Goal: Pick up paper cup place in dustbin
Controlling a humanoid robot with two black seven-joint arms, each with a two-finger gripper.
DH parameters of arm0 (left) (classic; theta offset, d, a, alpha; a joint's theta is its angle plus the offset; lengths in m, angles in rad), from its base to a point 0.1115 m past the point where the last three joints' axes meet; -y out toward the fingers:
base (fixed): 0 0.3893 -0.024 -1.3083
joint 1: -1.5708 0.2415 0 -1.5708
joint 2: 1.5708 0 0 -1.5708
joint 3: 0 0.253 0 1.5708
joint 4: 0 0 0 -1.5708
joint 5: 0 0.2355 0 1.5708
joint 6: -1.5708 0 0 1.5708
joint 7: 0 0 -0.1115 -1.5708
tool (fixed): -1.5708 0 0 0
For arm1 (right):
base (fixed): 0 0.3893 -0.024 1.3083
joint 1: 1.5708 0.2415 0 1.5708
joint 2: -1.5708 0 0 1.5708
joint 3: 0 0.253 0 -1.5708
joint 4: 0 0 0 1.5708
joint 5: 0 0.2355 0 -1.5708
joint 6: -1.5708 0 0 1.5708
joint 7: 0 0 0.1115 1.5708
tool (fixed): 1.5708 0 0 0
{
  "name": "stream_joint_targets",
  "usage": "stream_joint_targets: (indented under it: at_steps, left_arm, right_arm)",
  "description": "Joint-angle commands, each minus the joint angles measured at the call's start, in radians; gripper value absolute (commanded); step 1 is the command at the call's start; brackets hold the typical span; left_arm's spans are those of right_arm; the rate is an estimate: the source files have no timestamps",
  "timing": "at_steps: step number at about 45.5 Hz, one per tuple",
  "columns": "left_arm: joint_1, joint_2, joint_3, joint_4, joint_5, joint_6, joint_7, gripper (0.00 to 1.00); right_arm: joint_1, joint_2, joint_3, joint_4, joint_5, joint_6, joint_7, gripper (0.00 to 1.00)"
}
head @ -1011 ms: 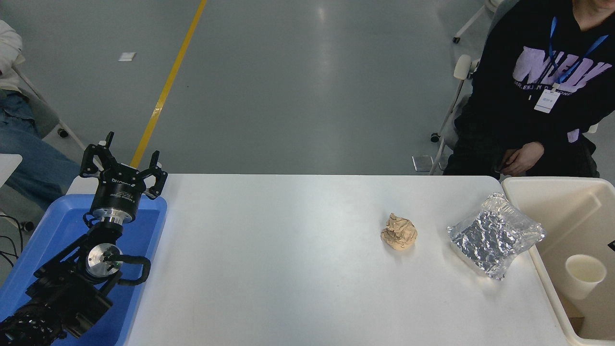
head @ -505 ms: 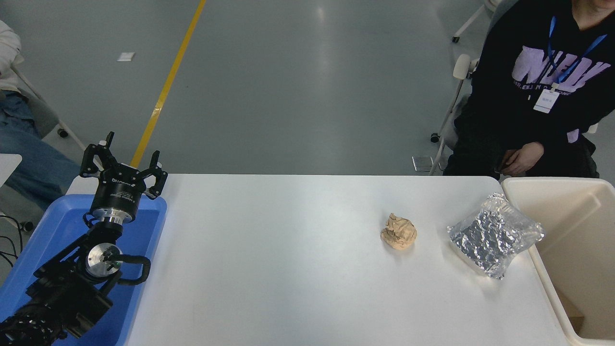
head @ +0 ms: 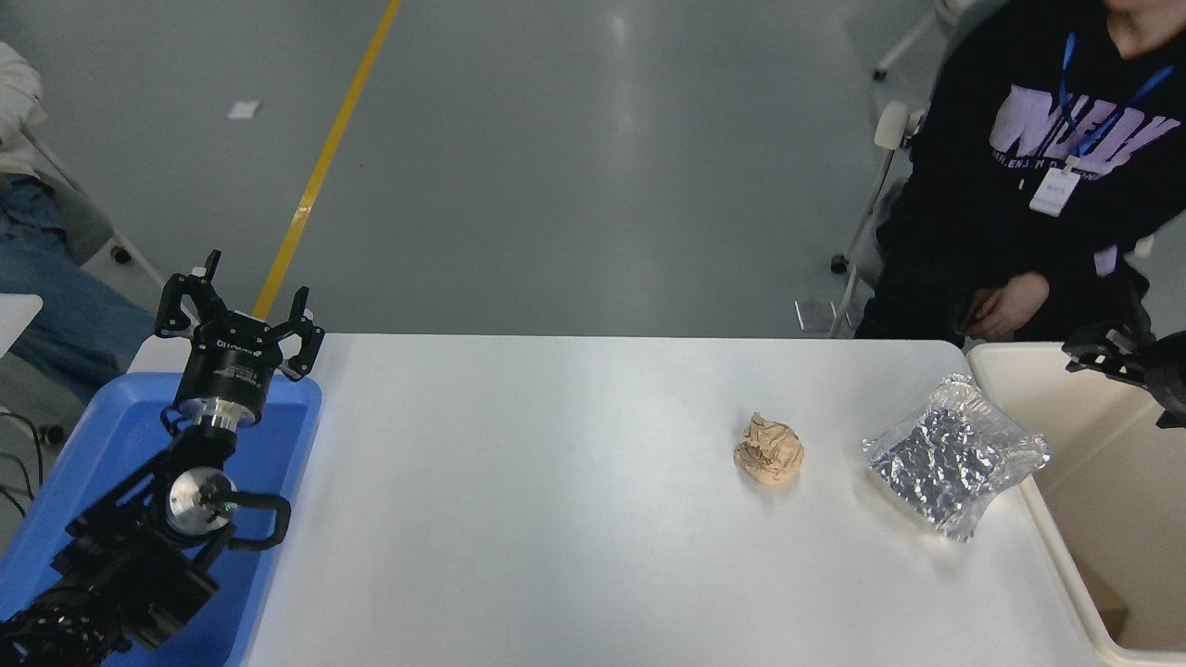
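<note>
Only part of my right pincer (head: 1107, 357) showed, a black shape coming in from the right edge above the large cream-beige rectangular plastic dustbin (head: 1005, 357); whether its fingers were apart or together, I could not tell. Nothing was visibly held in it. Of the paper cup I could see no sign; the visible part of the dustbin's inside below my pincer showed bare walls and, low down, a brown patch.

Just to the left of my right pincer and a little nearer to me lay a crinkled silver foil bag (head: 954, 463), touching or nearly touching the dustbin's left rim. Further left, apart from the bag, sat a crumpled brown paper ball (head: 769, 448) on the white table (head: 556, 509). Beyond my pincer, at the far side of the table, a person in a black sweatshirt (head: 1019, 185) sat with one hand (head: 1005, 310) in the lap.

Far to the left, my left pincer (head: 239, 320) stood with its black fingers spread apart, parked over a blue plastic tray (head: 102, 435) at the table's left end, its arm rising from the lower left corner and pointing away from me.
</note>
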Motion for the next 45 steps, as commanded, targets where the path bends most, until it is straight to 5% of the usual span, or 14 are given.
stream_joint_targets:
  at_steps: [1,29,45]
  left_arm:
    - [0.000,0.000,0.002,0.000,0.000,0.000,0.000,0.99]
    - [0.001,0.000,0.000,0.000,0.000,0.000,0.000,0.99]
    - [0.000,0.002,0.000,0.000,0.000,0.000,0.000,0.99]
  right_arm:
    - [0.268,0.113,-0.089,0.058,-0.004,0.433,-0.001,1.00]
    - [0.449,0.497,-0.009,0.120,-0.026,0.435,-0.001,1.00]
    - [0.465,0.503,0.071,0.122,-0.035,0.435,-0.001,1.00]
